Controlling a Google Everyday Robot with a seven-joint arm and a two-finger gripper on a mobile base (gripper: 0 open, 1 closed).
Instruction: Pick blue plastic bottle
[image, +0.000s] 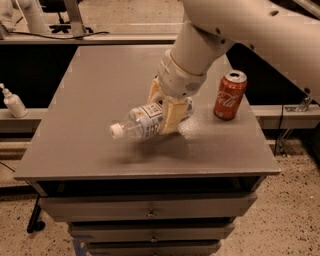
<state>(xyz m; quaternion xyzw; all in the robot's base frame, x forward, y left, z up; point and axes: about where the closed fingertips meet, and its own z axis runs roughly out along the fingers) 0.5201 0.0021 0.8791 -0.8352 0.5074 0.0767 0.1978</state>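
Observation:
The blue plastic bottle (141, 121) is a clear bluish bottle with a white cap pointing left and a pale label. It lies sideways in the air above the grey table (100, 100), casting a shadow below it. My gripper (165, 111) is shut on the bottle's right half, its tan fingers (172, 116) clamped across the body near the label. The white arm comes down from the upper right.
A red Coca-Cola can (229, 94) stands upright on the table, to the right of the gripper. A white pump dispenser bottle (13, 101) stands on a lower ledge at the far left. Drawers (150, 212) sit under the tabletop.

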